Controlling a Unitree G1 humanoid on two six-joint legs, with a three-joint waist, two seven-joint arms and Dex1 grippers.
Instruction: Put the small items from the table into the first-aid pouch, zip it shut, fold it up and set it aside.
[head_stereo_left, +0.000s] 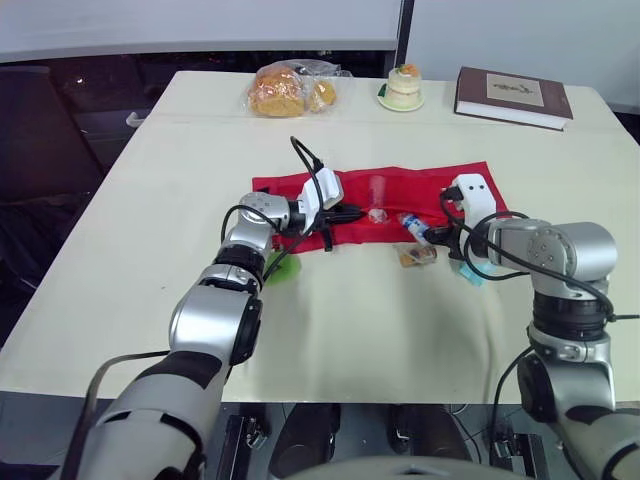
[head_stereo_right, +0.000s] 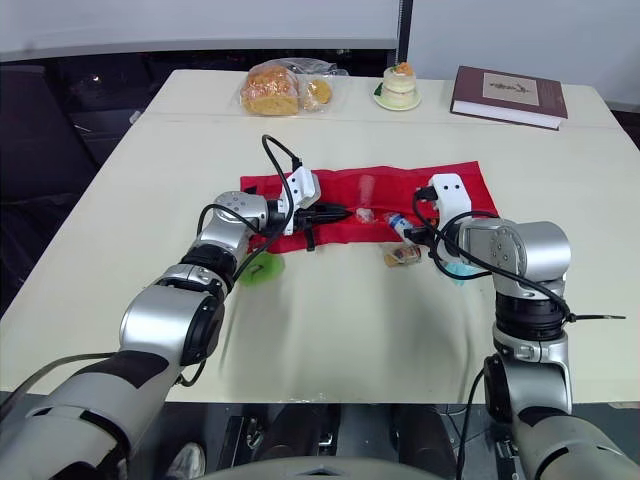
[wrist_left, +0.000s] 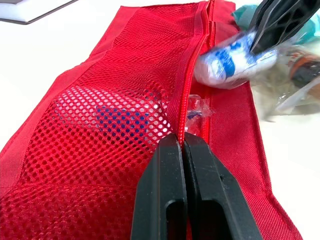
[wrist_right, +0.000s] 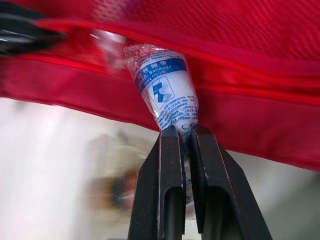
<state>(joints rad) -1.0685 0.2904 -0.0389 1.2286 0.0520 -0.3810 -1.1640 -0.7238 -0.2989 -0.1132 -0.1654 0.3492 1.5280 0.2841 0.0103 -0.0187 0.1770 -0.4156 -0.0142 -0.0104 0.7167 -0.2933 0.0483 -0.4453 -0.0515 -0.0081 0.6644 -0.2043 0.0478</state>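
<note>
The red first-aid pouch lies flat across the middle of the table, its mesh pocket holding a white and blue item. My left gripper is shut on the pouch's front edge at the zip line. My right gripper is shut on a wrapped white-and-blue bandage roll, whose free end is at the zip opening. A small clear-wrapped piece lies at the zip between the two grippers. A clear packet with a brown item lies on the table just in front of the pouch.
A green item lies by my left forearm and a teal one under my right wrist. At the table's far side stand a bag of bread, a small cake on a plate and a dark book.
</note>
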